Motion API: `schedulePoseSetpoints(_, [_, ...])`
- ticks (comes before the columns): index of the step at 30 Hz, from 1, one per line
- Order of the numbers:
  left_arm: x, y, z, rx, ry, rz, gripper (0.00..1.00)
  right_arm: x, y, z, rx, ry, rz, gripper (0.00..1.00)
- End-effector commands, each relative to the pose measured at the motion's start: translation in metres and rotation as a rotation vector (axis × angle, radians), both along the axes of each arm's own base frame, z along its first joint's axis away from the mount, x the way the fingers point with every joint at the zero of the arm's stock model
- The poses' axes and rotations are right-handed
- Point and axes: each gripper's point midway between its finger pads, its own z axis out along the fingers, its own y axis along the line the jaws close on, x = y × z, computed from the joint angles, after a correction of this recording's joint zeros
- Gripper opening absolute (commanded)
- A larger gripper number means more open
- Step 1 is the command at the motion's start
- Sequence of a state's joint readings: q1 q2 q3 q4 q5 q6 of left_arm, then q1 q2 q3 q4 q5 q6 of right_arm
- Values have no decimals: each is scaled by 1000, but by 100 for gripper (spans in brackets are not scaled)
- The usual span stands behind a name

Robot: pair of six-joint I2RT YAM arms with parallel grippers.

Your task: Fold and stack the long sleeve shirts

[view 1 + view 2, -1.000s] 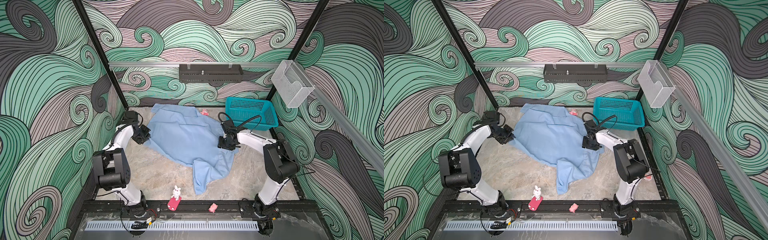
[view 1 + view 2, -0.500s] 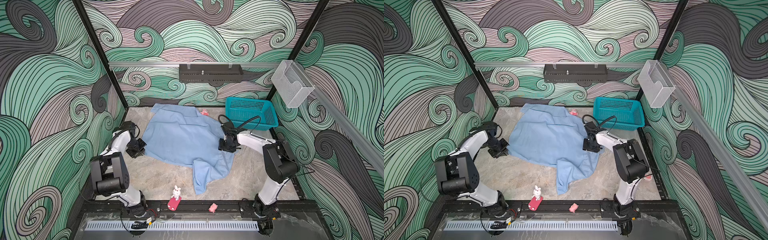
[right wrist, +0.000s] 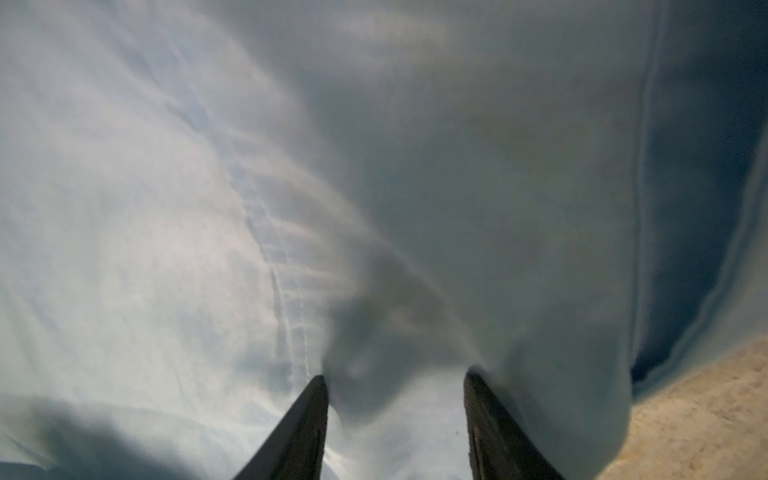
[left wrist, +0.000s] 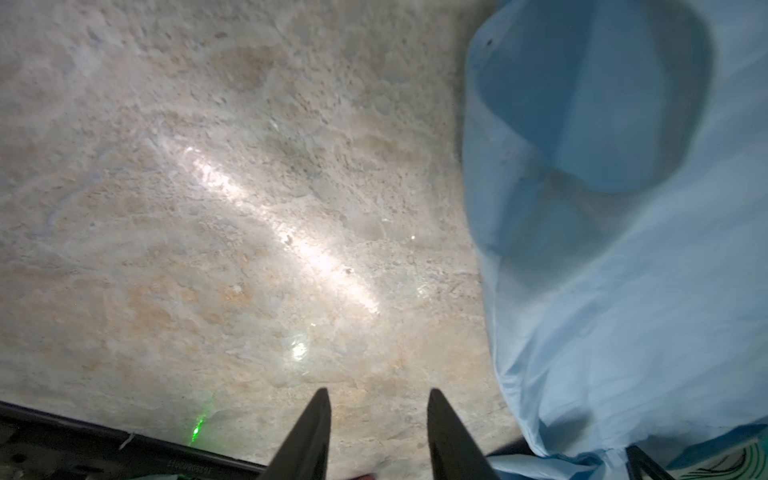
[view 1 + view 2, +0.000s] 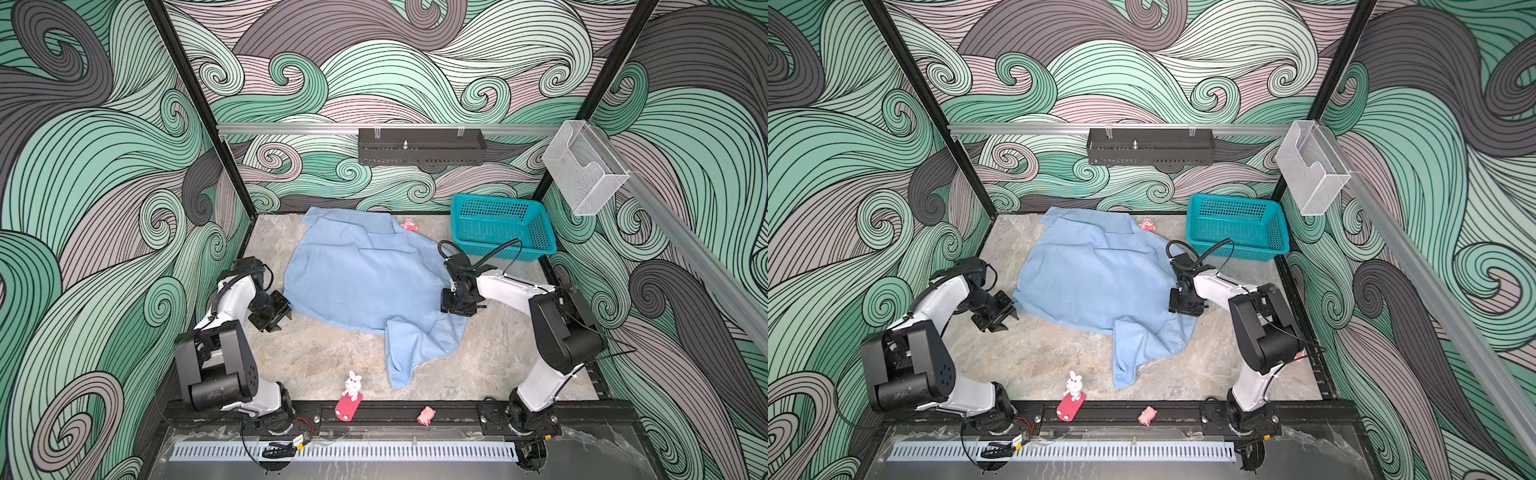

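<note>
Looking across the table (image 5: 316,361), we find the light blue shirt (image 5: 361,282) spread loosely over its middle, collar toward the right and 1 sleeve (image 5: 401,361) trailing toward the front, with nothing folded yet. The left gripper (image 4: 378,399) is spread and empty over bare tabletop, just beside the shirt's near edge. The right gripper (image 3: 395,378) is also spread, its tips sunk into the cloth with a soft hump between them, which we judge to be pinning, not pinching. Our worry is that hump: if the right arm lifts or slides, cloth caught between the tips could drag and crumple the side we need flat. On the left, the edge lies thin on the table, so a low approach could shove it into a roll instead of getting under it. A hard pull might also sweep the far edge into the small pink toy (image 5: 409,224) beside it. Both top views give us the whole outline and the 2 arms, yet neither shows jaw spacing clearly. The left wrist view shows that gap and a hollow curl in the shirt's edge, and the right wrist view alone shows puckers radiating along a seam (image 3: 291,291).
</note>
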State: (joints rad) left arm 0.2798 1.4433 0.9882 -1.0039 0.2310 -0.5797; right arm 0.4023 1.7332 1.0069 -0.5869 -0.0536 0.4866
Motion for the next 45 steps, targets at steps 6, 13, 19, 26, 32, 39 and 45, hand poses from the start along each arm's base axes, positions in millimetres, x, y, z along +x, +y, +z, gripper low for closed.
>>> schedulePoseSetpoints(6, [32,-11,1,-70,-76,-5,39,-5,0,16,-18,-11,31,54])
schedulePoseSetpoints(13, [22,-18,-28,-86,23,-47,8,23,24,45,7,-71,60,56])
schedulePoseSetpoints(19, [-10,-17,-7,-39,19,-49,0,21,67,51,38,-81,149,57])
schedulePoseSetpoints(26, [-3,-16,55,10,-169,-56,42,-2,88,23,27,-6,216,57])
schedulePoseSetpoints(32, [109,-13,102,10,-398,-72,40,-25,72,-1,-2,51,213,57])
schedulePoseSetpoints(39, [276,-46,104,-80,-489,-165,37,-46,58,-14,-31,98,205,57])
schedulePoseSetpoints(45, [368,-54,61,-67,-523,-171,43,-57,50,-21,-56,133,204,57])
